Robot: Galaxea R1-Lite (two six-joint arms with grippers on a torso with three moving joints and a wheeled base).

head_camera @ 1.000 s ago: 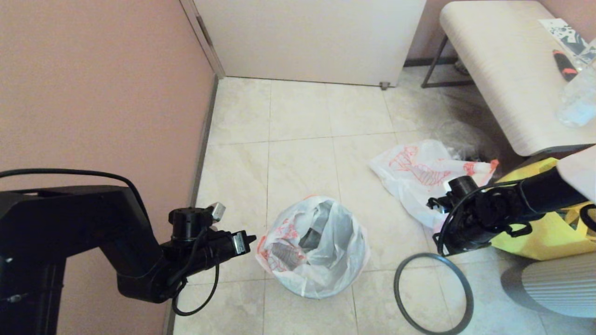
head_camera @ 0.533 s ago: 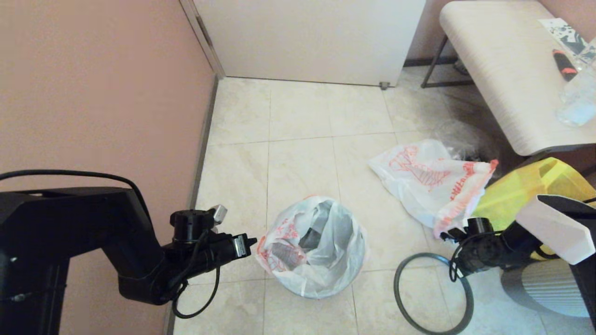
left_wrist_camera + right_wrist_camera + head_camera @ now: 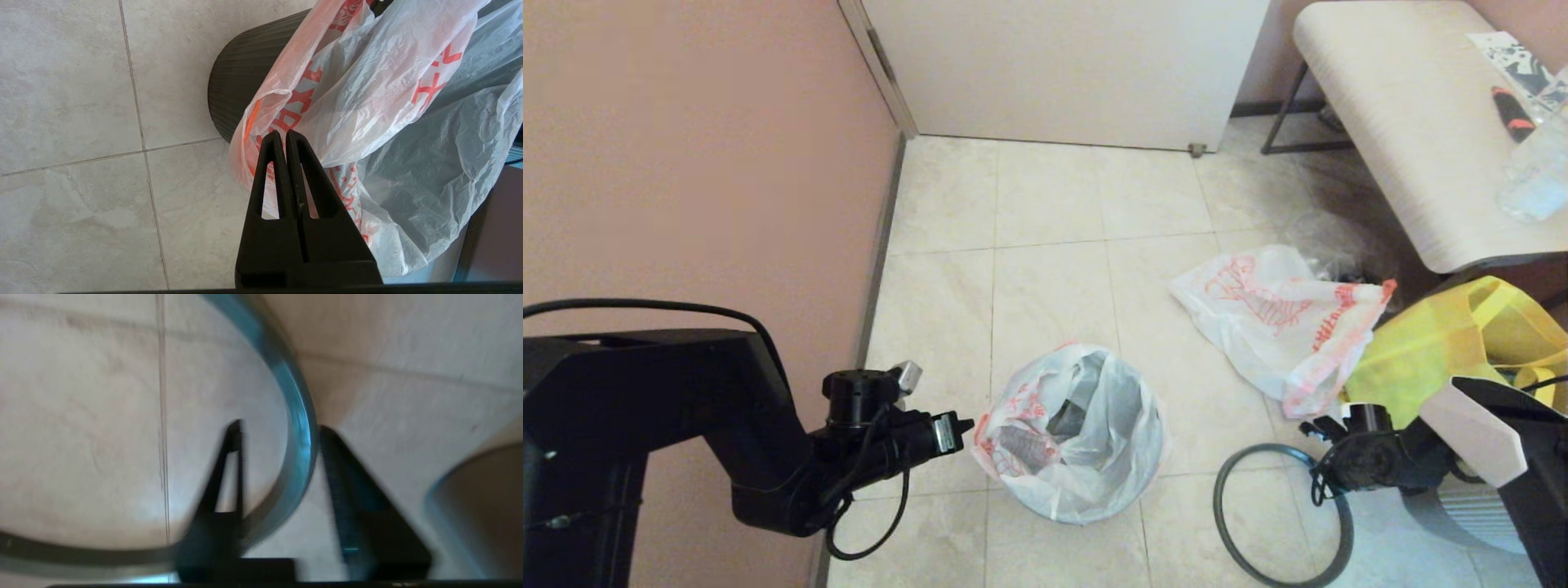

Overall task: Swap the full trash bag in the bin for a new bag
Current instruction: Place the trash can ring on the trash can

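The new bag (image 3: 1086, 433), white with red-orange print, lines the bin and hangs over its black ribbed wall (image 3: 237, 81). My left gripper (image 3: 968, 423) is shut, its tips (image 3: 282, 134) against the bag's pinkish handle (image 3: 265, 110), with no film showing between them. The bin's grey hoop (image 3: 1217, 502) lies loose on the floor to the right. My right gripper (image 3: 1327, 469) is low over the hoop's far edge. It is open, and the hoop (image 3: 300, 428) passes between its fingers (image 3: 280, 428). The full trash bag (image 3: 1266, 318) lies lumpy on the tiles behind.
A yellow fabric tote (image 3: 1445, 351) sits right of the full bag. A grey ribbed round object (image 3: 1470, 510) lies partly under my right arm. A pale bench (image 3: 1405, 122) with a clear bottle (image 3: 1535, 180) stands at the back right. A pink wall (image 3: 686, 163) runs along the left.
My right arm has dropped from beside the full trash bag to the hoop on the floor, and its gripper has opened over it. The left arm has not moved.
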